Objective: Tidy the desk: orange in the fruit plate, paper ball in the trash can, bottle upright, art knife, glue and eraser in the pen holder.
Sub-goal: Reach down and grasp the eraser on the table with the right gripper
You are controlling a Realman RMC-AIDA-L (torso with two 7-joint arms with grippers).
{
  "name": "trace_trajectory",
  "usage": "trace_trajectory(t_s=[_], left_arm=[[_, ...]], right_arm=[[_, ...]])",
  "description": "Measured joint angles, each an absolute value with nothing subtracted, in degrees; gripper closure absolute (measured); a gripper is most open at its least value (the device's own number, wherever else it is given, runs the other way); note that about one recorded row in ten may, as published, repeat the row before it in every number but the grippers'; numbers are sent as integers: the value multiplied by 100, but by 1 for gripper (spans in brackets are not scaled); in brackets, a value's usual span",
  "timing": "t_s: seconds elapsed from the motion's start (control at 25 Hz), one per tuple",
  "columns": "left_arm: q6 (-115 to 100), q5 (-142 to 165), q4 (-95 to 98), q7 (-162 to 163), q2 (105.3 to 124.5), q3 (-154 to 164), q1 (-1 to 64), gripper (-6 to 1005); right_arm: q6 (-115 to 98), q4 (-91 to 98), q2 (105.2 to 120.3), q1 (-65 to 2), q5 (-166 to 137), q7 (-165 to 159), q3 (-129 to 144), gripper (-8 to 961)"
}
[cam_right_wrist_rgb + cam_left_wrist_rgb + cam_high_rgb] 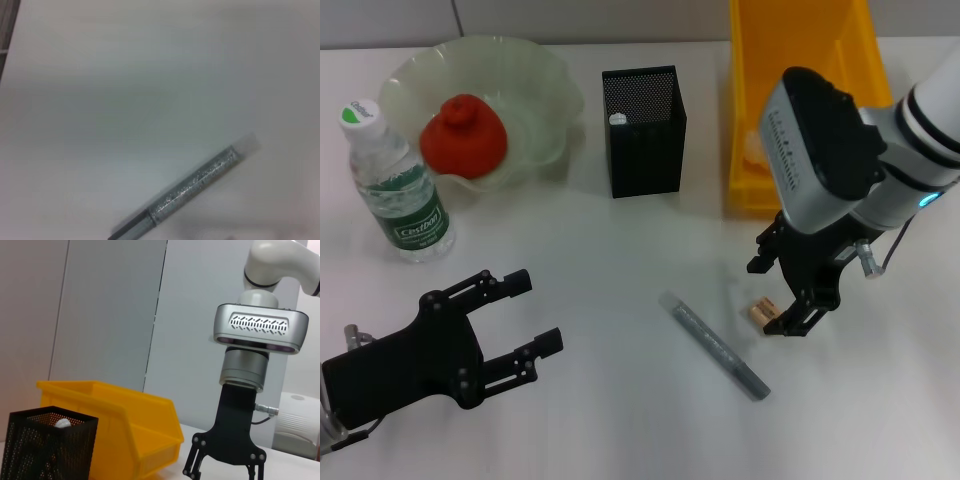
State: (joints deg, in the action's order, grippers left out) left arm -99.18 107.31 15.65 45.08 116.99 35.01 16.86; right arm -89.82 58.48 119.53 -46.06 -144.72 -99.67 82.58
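Orange (463, 136) sits in fruit plate (545, 75) far left, bottle (395, 185) upright beside it, something white in pen holder (643, 130). Left to do: eraser (762, 311) and the grey glittery stick (713, 345), both on the surface. My right fingers (798, 300) are spread around the eraser; my left fingers (520, 315) hang open near left. Paper ball hard to make out in trash can (800, 50), my arm blocks it.
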Motion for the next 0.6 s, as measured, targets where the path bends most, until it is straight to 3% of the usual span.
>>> trace_trajectory(t_s=[0.6], left_arm=[[-9958, 10693, 1564, 4606, 11676, 3463, 1576, 241]], right_arm=[[-8741, 5628, 11953, -4944, -14566, -9859, 9256, 198]])
